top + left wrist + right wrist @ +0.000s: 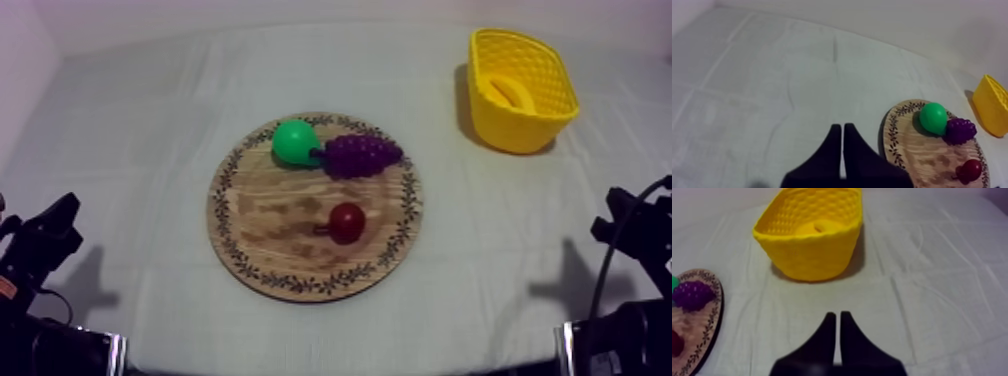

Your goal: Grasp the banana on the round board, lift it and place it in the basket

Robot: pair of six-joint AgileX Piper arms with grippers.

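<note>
While the top view has the curved yellow toy banana [508, 92] lying inside the yellow latticed basket [525, 135], off the round wooden board [280, 225], so the task looks done, the left wrist view shows my left hand [839, 126] closed empty, the right wrist view my right hand [837, 314] likewise.

Banana [510, 93] lies mostly masked behind the yellow basket [522, 132] wall, top view | right wrist view: frame edge crops wooden board [709, 313], pear [673, 281] to a sliver, small red fruit [676, 343] | left wrist view: basket and board cropped
</note>
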